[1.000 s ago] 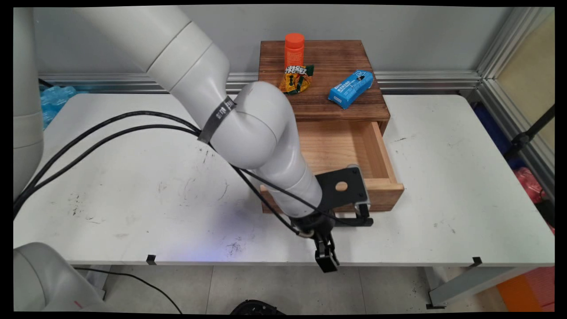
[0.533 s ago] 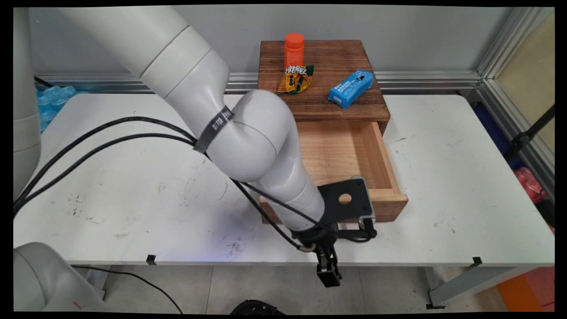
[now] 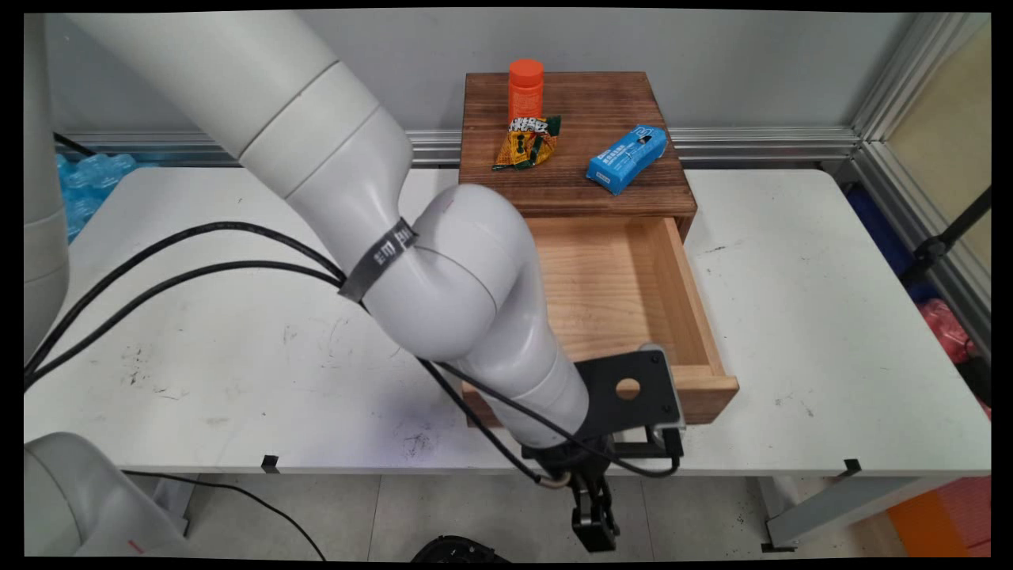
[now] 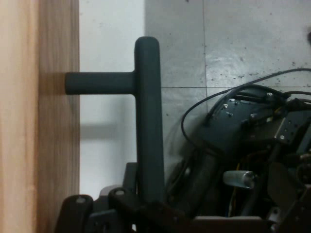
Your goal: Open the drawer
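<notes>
A wooden cabinet (image 3: 570,178) stands at the back of the white table (image 3: 237,340), and its drawer (image 3: 700,388) is pulled far out toward the near edge. The drawer's inside (image 3: 609,285) shows bare wood. My gripper (image 3: 592,514) hangs over the table's near edge in front of the drawer. In the hand view it (image 4: 148,199) is shut on the dark T-shaped drawer handle (image 4: 147,111), which sticks out from the drawer front (image 4: 29,116). On the cabinet top sit an orange bottle (image 3: 525,87), a yellow-green snack packet (image 3: 529,141) and a blue packet (image 3: 627,158).
Black cables (image 3: 182,253) trail from the arm over the left of the table. Metal rails (image 3: 760,142) run along the wall behind. The floor (image 4: 252,43) lies below the gripper, past the table's edge. Blue bags (image 3: 83,182) lie at the far left.
The gripper has moved toward the near edge, and the drawer has come further out of the cabinet with it. The things on the cabinet top have stayed put.
</notes>
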`<state>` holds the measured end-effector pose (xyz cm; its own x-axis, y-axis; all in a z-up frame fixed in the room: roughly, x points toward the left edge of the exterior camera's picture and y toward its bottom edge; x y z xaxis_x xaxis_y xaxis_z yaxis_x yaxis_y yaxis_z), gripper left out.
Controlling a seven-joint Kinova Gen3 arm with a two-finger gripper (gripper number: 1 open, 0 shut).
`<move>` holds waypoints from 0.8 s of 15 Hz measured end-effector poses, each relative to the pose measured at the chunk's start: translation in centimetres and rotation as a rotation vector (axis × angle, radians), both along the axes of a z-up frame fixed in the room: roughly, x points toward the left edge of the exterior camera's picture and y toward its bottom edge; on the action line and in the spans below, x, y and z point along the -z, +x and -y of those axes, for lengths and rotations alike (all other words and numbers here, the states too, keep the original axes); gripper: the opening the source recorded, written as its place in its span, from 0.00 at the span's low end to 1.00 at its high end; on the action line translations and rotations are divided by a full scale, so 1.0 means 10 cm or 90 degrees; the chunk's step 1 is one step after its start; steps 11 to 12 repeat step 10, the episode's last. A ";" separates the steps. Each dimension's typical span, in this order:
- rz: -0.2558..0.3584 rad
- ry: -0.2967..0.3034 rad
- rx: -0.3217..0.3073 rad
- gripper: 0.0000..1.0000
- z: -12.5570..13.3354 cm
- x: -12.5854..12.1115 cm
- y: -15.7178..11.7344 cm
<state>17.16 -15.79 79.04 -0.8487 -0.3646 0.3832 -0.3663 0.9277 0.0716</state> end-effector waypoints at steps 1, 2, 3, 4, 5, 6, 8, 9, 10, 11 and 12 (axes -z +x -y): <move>0.000 0.001 0.001 1.00 -0.02 0.00 -0.01; -0.001 0.001 0.003 1.00 -0.05 -0.01 -0.02; -0.001 0.002 0.006 1.00 -0.08 -0.01 -0.04; -0.001 0.003 0.008 1.00 -0.11 -0.01 -0.05; -0.002 0.004 0.010 1.00 -0.14 -0.01 -0.06; -0.002 0.005 0.011 1.00 -0.16 -0.02 -0.07; -0.003 0.006 0.014 1.00 -0.20 -0.02 -0.09; -0.003 0.006 0.015 1.00 -0.22 -0.02 -0.10; -0.004 0.006 0.017 1.00 -0.24 -0.02 -0.11; -0.004 0.006 0.017 1.00 -0.24 -0.02 -0.11; -0.004 0.006 0.017 1.00 -0.24 -0.02 -0.11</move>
